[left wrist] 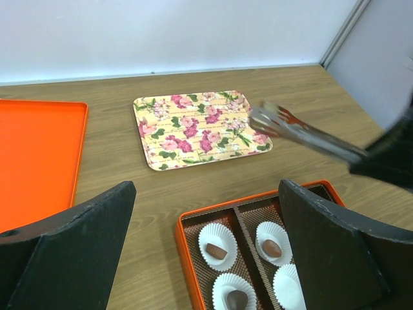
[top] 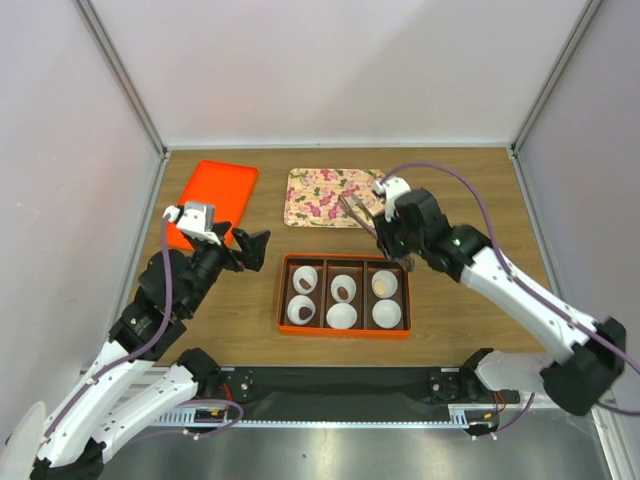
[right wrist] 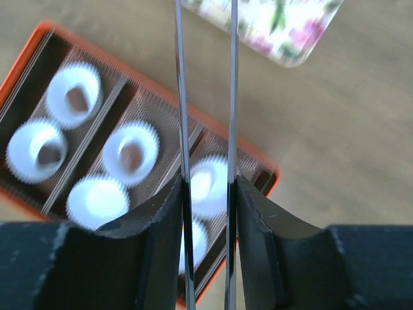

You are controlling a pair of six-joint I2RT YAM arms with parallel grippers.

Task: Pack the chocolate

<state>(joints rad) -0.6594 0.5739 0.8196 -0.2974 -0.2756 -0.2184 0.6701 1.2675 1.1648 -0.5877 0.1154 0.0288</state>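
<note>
An orange box [top: 343, 327] holds several white paper cups in three compartments. Dark-brown chocolates lie in three cups [left wrist: 217, 252] [left wrist: 273, 248] [left wrist: 237, 299]; they also show in the right wrist view [right wrist: 131, 155]. My right gripper [top: 392, 237] is shut on metal tongs [top: 357, 211], above the box's far right corner. The tong tips point toward the floral tray and show nothing between them [left wrist: 266, 116]. In the right wrist view the two tong blades [right wrist: 181, 97] run between my fingers [right wrist: 161, 213]. My left gripper [top: 251, 250] is open and empty, left of the box [left wrist: 182, 232].
A floral tray [top: 333, 196] lies behind the box, also in the left wrist view [left wrist: 200, 129]. An orange lid [top: 212, 198] lies at the far left. White walls close in the table on three sides.
</note>
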